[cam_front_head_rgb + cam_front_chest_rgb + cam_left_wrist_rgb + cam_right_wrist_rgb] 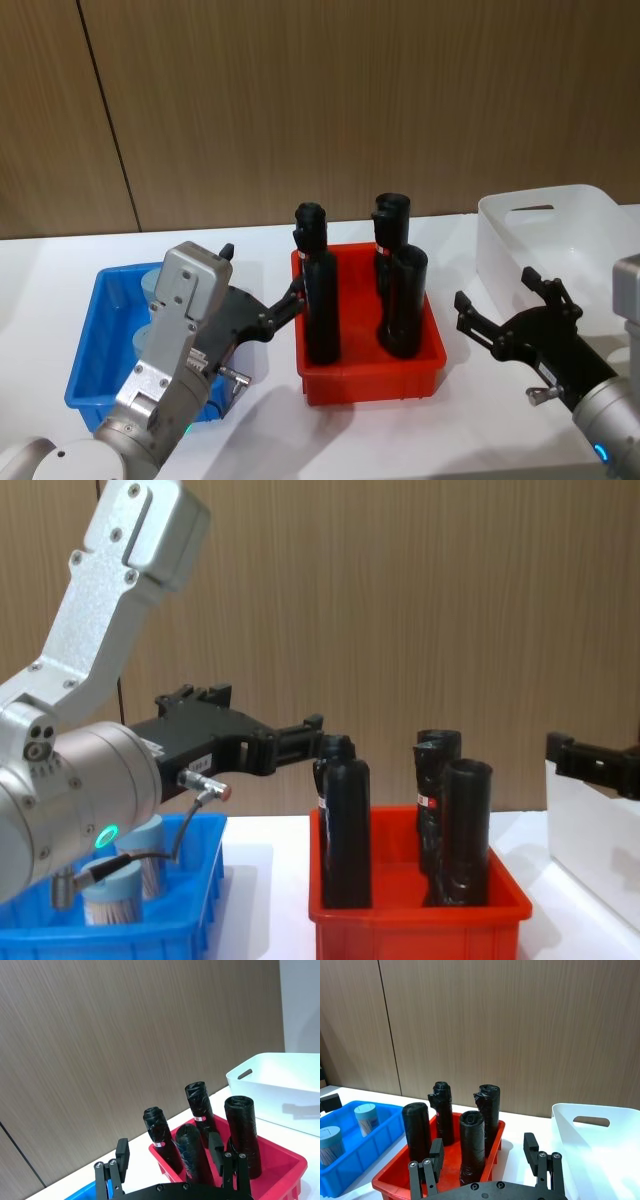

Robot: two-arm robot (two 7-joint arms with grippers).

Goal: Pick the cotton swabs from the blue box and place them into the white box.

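The left gripper [262, 272] hung open and empty over the right end of the blue box [86, 352], aimed toward the red bin [370, 386]. The cotton swabs [365, 1117] stood upright in the blue box, at its far side. A good pick would likely mean pulling back, tipping down and centring on one cap, clear of the rim. The tall black rolls [321, 300] just to the right called for a high carry to the white box [497, 250], near which the right gripper [496, 288] waited open and empty.
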